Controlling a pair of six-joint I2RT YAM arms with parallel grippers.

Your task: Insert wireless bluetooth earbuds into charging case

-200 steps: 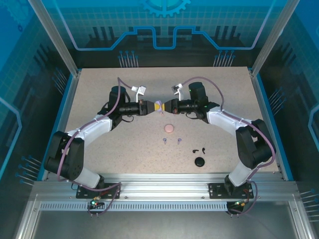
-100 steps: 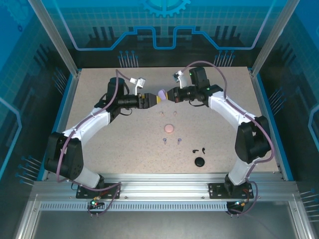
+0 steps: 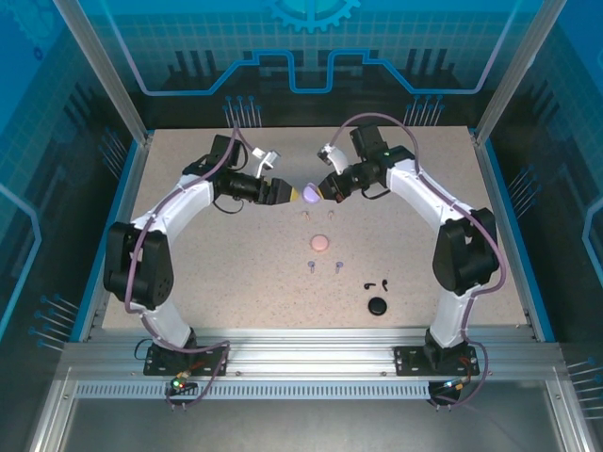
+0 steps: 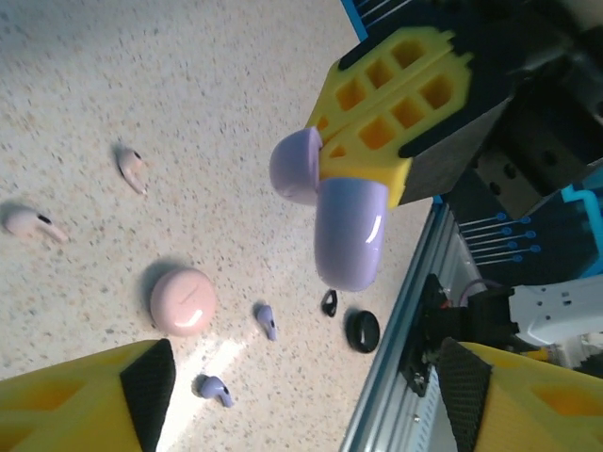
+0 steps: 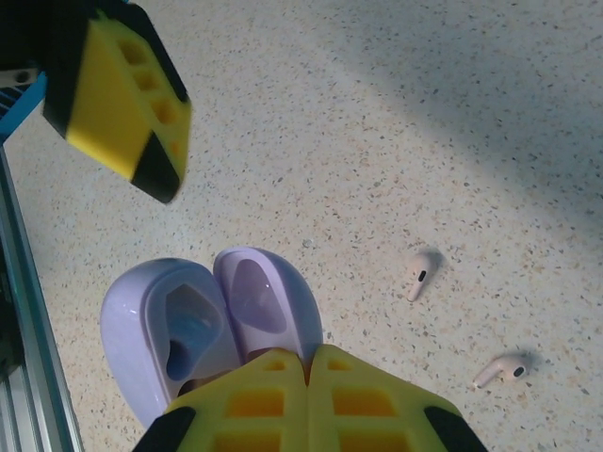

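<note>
The right gripper (image 3: 320,191) is clamped on an open purple case (image 3: 307,193), holding it above the table (image 3: 188,273); the left gripper (image 3: 283,193) stands spread wide just beside it, holding nothing; the pale pink earbuds (image 3: 305,216) lie loose below; the purple earbuds (image 3: 310,266) rest near the pink case (image 3: 320,243); the black earbuds (image 3: 367,284) lie near the black case (image 3: 378,305).

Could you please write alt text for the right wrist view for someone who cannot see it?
The right claw is shut on an open purple charging case, held above a speckled table with no earbuds in its two halves. Two pale pink earbuds lie apart on the table to the right.
</note>
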